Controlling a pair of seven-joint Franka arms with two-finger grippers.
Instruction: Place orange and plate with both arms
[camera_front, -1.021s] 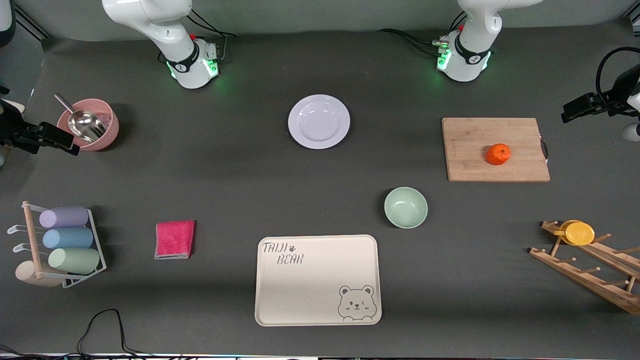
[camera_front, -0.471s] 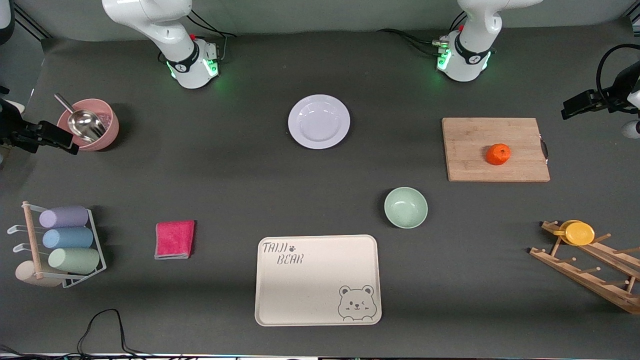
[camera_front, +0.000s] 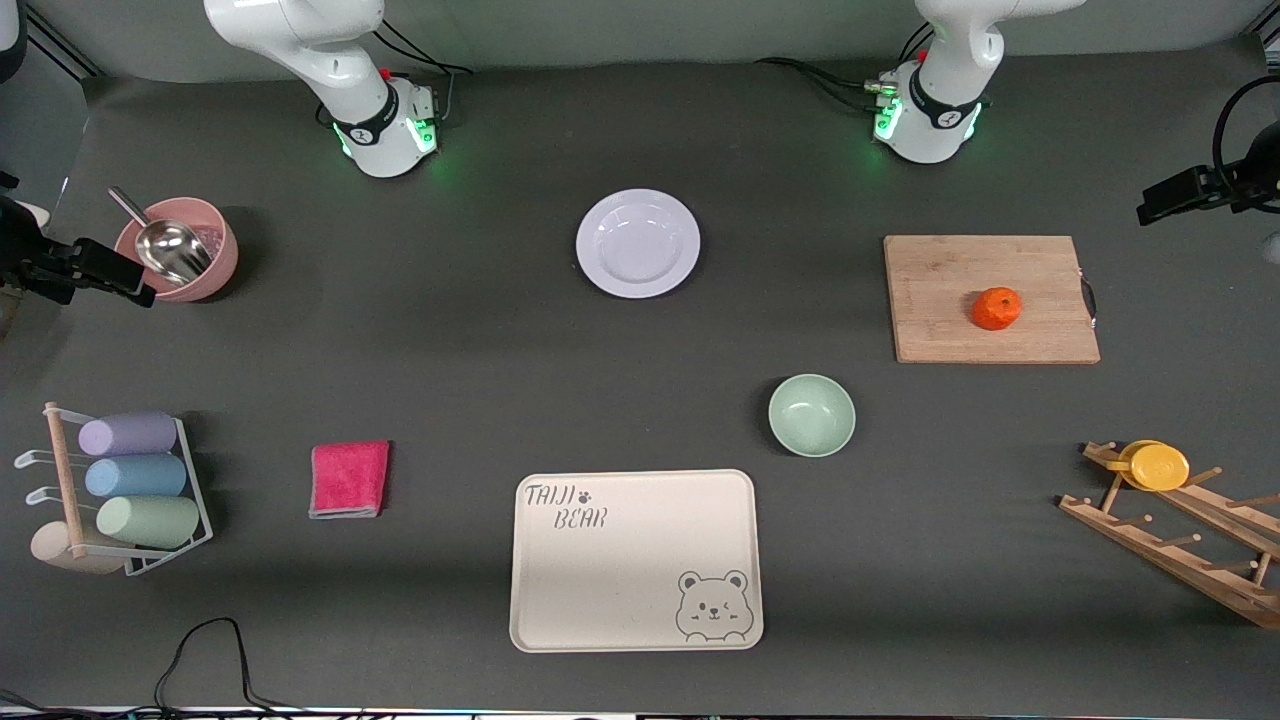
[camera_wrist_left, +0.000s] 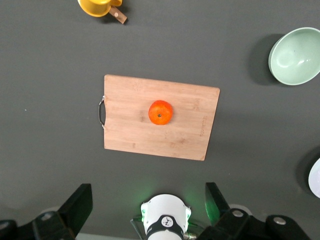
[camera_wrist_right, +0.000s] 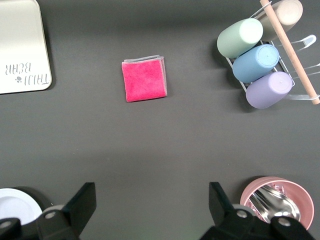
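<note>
the orange sits on a wooden cutting board toward the left arm's end of the bench. the plate lies flat on the bench between the two arm bases, farther from the front camera than the green bowl and the beige bear tray. the left gripper hangs high over the board, fingers spread wide and holding nothing. the right gripper hangs high over the bare bench near the pink bowl, fingers also spread, empty.
</note>
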